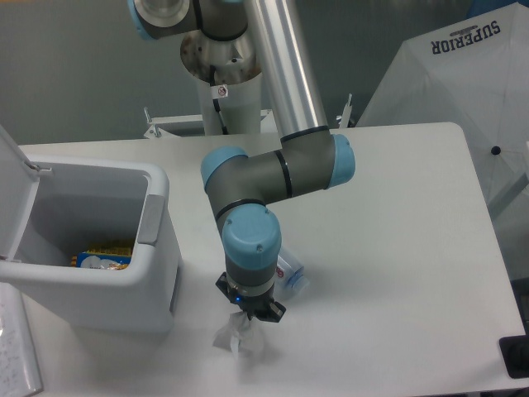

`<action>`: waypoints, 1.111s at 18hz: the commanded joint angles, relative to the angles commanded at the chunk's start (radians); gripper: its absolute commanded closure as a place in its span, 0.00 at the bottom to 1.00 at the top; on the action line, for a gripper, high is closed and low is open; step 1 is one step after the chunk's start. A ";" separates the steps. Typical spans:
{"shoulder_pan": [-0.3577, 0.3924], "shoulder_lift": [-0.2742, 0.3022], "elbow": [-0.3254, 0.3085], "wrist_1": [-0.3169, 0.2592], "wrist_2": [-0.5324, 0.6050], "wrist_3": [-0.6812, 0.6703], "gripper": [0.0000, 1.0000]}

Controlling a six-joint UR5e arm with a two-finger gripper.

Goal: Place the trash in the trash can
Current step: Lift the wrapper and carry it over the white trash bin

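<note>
Trash can [153,248] sits at left of frame, lid open, some yellow-blue packaging already inside at its bottom. Surface [397,207] white, fills most of the frame. Arm reaches down at lower center; gripper [248,318] points down with fingers drawn in onto the tissue wad [234,337], seemingly pinching its top. Plastic bottle [291,271] lies just right of the wrist, on the surface. Judged: wad grasp in hand, both pieces not yet binned; lift and carry left remain.
</note>
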 joint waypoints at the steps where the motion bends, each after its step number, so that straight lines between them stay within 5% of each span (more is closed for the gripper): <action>1: 0.005 0.000 0.000 -0.002 -0.014 0.000 1.00; 9: 0.114 0.118 0.009 -0.003 -0.255 -0.002 1.00; 20: 0.111 0.233 0.114 -0.005 -0.428 -0.186 1.00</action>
